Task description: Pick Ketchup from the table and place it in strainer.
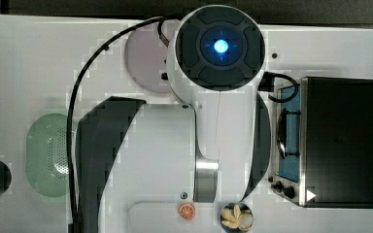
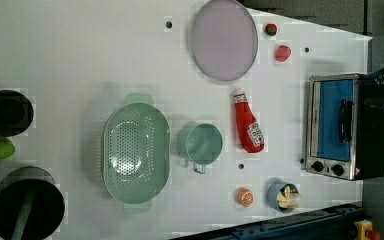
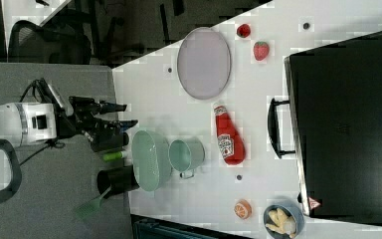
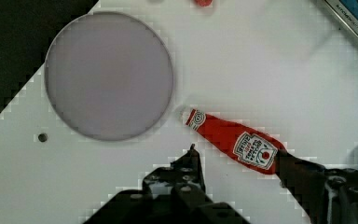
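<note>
The ketchup is a red squeeze bottle with a white cap, lying flat on the white table between the lilac plate and the toaster oven. The ketchup rests with its cap toward the plate. The strainer, a pale green perforated oval basin, sits to the left view's left of a green cup, and my arm covers part of the strainer. My gripper hangs well off the table surface. In the wrist view my gripper is open, its dark fingers either side of the ketchup below, not touching it.
A lilac plate and two strawberries lie beyond the bottle's cap. A green cup stands between strainer and bottle. A toaster oven, an orange slice, a blue bowl and black pots ring the table.
</note>
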`<state>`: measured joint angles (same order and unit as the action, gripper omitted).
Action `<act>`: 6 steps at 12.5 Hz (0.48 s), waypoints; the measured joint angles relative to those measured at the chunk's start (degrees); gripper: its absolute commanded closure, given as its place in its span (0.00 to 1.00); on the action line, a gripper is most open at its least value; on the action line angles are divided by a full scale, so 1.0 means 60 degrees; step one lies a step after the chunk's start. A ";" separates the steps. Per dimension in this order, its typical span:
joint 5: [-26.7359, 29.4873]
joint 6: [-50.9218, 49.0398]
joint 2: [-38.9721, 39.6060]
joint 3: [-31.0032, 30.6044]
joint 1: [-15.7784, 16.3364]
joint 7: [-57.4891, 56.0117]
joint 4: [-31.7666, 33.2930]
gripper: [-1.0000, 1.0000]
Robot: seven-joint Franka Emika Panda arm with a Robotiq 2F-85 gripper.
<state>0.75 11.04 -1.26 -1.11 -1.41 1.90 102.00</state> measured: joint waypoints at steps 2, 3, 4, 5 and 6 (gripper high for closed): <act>0.0026 -0.1159 -0.0823 -0.0519 -0.0648 0.0000 0.0830 0.10; 0.0037 -0.1374 -0.1242 -0.0537 -0.0767 -0.0001 0.1044 0.00; 0.0036 -0.1376 -0.1557 -0.0537 -0.0839 -0.0001 0.1044 0.00; 0.0020 -0.1210 -0.1775 -0.0536 -0.0845 -0.0001 0.1016 0.00; 0.0062 -0.0934 -0.1864 -0.0587 -0.0850 -0.0002 0.0989 0.00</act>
<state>1.12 5.44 -12.45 -4.63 -6.51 1.89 107.93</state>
